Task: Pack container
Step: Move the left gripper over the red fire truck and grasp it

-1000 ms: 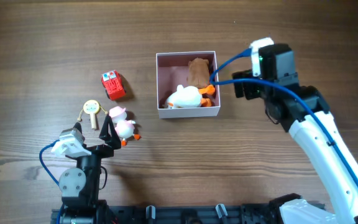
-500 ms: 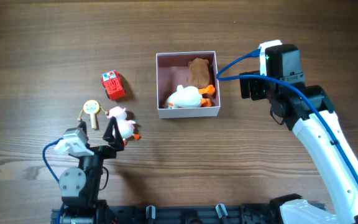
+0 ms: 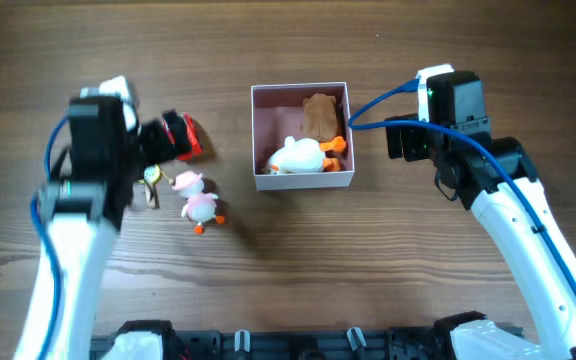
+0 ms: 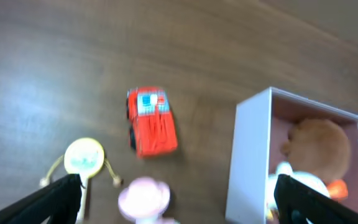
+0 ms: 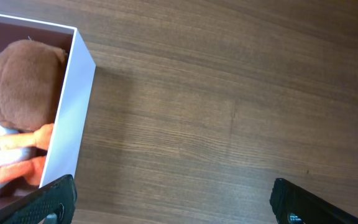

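Note:
The container, a square white box with a pale pink inside, stands mid-table. It holds a brown plush toy and a white duck with orange feet. My left gripper is open and empty, held above the red toy car. In the left wrist view the car, a yellow round toy, a pink-and-white duck and the container's wall lie below the fingers. My right gripper is open and empty just right of the container; in the right wrist view it hangs over bare wood.
The pink-and-white duck and the yellow round toy lie on the wood left of the container. The container's right wall and the brown toy show at the left of the right wrist view.
My left arm has swung from the table's front edge up and away, so its gripper is now above the red car. The right gripper shifted slightly right earlier, then held still.

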